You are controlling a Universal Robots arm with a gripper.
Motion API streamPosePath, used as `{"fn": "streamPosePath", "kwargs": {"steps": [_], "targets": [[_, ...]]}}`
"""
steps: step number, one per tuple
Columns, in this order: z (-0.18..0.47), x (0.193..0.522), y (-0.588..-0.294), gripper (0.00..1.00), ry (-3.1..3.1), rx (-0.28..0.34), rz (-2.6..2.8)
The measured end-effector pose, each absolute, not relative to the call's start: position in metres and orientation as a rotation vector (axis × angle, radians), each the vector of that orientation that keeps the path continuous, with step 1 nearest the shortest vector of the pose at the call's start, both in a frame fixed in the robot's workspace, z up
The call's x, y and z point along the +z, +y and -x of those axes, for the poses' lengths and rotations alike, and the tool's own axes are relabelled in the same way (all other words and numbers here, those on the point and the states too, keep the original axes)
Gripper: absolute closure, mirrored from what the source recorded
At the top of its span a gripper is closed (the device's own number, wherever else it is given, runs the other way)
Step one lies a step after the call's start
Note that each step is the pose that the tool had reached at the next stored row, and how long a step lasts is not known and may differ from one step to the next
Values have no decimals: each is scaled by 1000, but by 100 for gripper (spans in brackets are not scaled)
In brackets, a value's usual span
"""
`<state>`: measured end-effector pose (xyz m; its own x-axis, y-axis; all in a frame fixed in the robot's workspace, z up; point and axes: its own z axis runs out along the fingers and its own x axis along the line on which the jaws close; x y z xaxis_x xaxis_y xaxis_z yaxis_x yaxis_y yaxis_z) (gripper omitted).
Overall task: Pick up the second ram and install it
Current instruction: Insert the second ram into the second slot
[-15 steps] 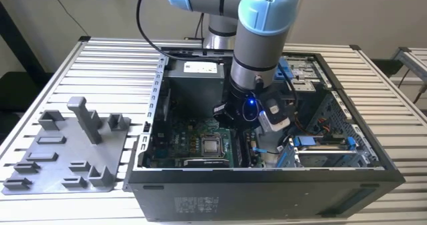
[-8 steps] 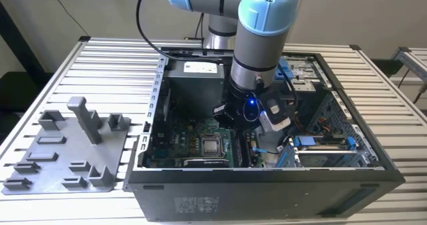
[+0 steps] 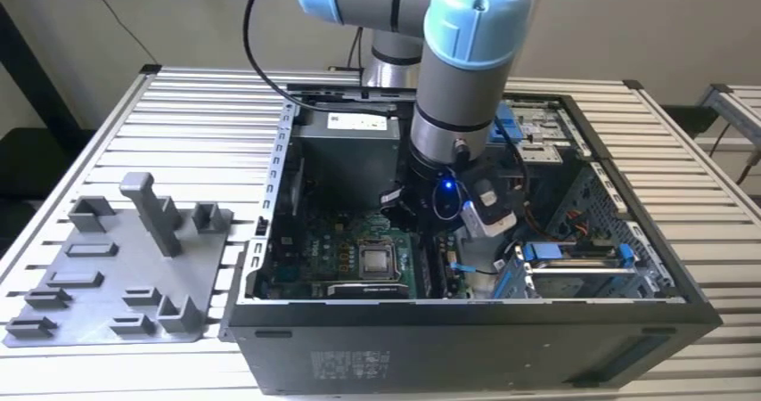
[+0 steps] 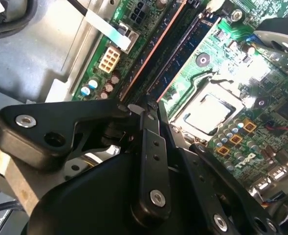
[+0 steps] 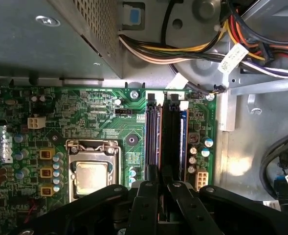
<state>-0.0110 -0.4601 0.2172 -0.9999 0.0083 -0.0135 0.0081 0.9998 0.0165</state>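
Note:
My gripper (image 3: 437, 245) reaches down into the open computer case (image 3: 476, 310), over the memory slots beside the silver CPU. In both wrist views the black fingers (image 5: 151, 177) stand close together over the slots. The second ram (image 5: 171, 139) is a thin dark strip seen edge-on, running away from the fingertips along a slot and lined up with it. The gripper (image 5: 162, 172) looks shut on its near end. Another dark stick (image 5: 151, 132) sits in the neighbouring slot. In the second wrist view the gripper (image 4: 144, 105) meets the same dark strip (image 4: 166, 58).
The square CPU (image 5: 91, 176) lies on the green motherboard (image 5: 85, 112) next to the slots. A bundle of coloured cables (image 5: 183, 46) and the power supply box (image 5: 60, 34) sit beyond them. A grey tray (image 3: 119, 281) with upright blocks lies at the exterior view's left.

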Motion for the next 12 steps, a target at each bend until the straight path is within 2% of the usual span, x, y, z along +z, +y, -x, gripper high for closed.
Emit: {"fn": "streamPosePath", "kwargs": {"steps": [6, 8, 9, 12], "targets": [[11, 216, -460, 86, 3128, 27, -13], [11, 216, -460, 85, 3128, 27, -13], [11, 216, -460, 78, 3128, 27, -13], [11, 221, -460, 78, 3128, 26, -13]]}}
